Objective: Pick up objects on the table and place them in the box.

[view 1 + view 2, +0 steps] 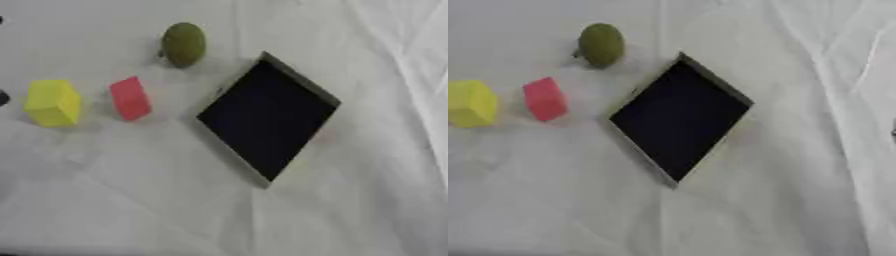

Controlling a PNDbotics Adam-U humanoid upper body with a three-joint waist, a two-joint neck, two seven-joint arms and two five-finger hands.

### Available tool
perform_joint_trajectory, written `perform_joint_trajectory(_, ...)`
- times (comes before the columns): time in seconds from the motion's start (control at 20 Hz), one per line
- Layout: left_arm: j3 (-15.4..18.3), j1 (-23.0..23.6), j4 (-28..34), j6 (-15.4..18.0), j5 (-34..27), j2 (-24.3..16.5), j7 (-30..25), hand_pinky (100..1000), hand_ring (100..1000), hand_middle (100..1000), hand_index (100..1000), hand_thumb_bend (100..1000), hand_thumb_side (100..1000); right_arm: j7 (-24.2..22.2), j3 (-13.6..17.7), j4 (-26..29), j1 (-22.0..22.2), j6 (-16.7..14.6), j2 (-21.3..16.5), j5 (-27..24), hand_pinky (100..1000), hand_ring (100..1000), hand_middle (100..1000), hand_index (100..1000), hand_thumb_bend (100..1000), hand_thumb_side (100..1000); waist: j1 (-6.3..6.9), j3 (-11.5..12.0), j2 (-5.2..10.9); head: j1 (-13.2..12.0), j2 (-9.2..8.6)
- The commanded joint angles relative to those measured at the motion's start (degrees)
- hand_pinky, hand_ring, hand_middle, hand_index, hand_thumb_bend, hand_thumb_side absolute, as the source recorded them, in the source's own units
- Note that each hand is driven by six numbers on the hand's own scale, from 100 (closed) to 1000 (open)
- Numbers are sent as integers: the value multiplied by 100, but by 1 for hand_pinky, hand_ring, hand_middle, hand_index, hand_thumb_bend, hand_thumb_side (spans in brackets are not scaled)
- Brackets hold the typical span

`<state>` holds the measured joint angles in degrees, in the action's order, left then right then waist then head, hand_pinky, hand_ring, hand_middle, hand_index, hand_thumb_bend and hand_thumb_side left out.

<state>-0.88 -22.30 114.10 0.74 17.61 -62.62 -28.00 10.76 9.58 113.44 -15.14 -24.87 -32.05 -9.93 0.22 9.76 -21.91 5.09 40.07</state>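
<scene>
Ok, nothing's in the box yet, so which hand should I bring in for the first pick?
Left, probably. The yellow block, red block and green ball all lie on the robot's left of the box, which looks empty. Neither hand clearly shows, so this rests on layout alone.

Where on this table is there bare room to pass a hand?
Bare white cloth spans the near side, below the dark open box, and right of it. Crowded: the left, where the yellow cube, red block and green ball sit.
</scene>
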Motion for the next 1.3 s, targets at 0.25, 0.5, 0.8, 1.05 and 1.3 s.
perform_joint_trajectory(0.25, -157, -122, 49, -18, 191, -327, -379, 921, 916, 879, 938, 567, 667, -33, -4, 116, -80, 49, -152, 23, 836, 884, 737, 799, 100, 652, -13, -16, 108, 42, -72)
perform_joint_trajectory(0.5, -272, -150, 49, -123, 312, -366, -587, 936, 928, 854, 937, 625, 642, -56, -21, 116, -96, 61, -145, 16, 835, 881, 734, 798, 100, 652, -9, -32, 98, 81, -86)
perform_joint_trajectory(0.8, -382, -139, 49, -195, 457, -378, -819, 954, 941, 864, 955, 656, 594, -94, -48, 116, -120, 85, -131, -1, 835, 879, 730, 796, 100, 651, 2, -54, 86, 63, -90)
perform_joint_trajectory(1.05, -402, -50, -68, -395, 793, -389, -997, 960, 943, 876, 966, 694, 549, -125, -68, 116, -133, 106, -115, -11, 834, 878, 727, 794, 100, 651, 16, -62, 68, 30, -98)
perform_joint_trajectory(1.3, -432, -73, -457, -448, 986, -307, -943, 960, 947, 881, 981, 666, 492, -164, -91, 116, -140, 130, -87, -28, 834, 876, 724, 790, 100, 651, 12, -82, 58, 19, -99)
